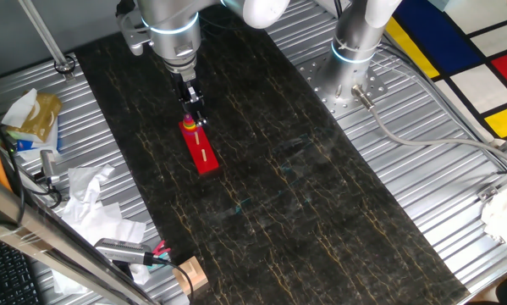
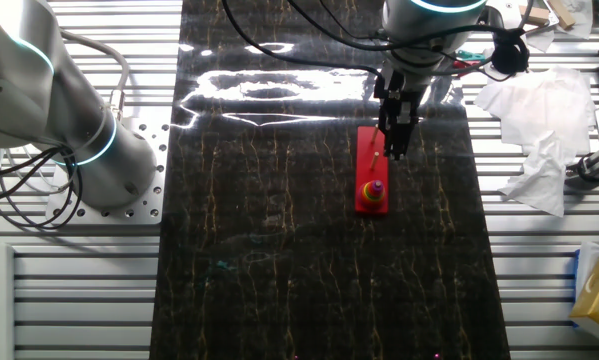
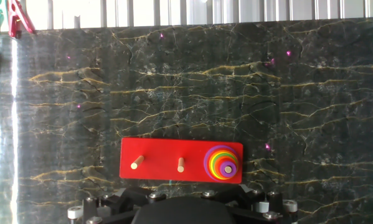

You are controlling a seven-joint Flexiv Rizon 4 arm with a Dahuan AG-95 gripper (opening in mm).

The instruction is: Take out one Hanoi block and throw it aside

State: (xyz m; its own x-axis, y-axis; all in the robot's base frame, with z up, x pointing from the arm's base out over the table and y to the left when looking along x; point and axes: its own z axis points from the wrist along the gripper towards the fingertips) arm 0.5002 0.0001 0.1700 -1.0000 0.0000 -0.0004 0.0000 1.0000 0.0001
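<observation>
Robotics lab: slatted aluminium table (image 1: 422, 169), bolted arm base (image 1: 352, 80), cables (image 2: 19, 190).

Red base (image 3: 167, 160), two bare pegs, stacked rings (image 3: 221, 163) at right; tool fingers apparently unseen.

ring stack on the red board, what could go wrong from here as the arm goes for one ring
1. The pincer hangs over the bare pegs, not the ring stack at the board's end, so a straight descent may hit a peg.
2. The rings sit nested tightly; it might lift several.
3. The red board looks unfastened and could drag along.
</observation>
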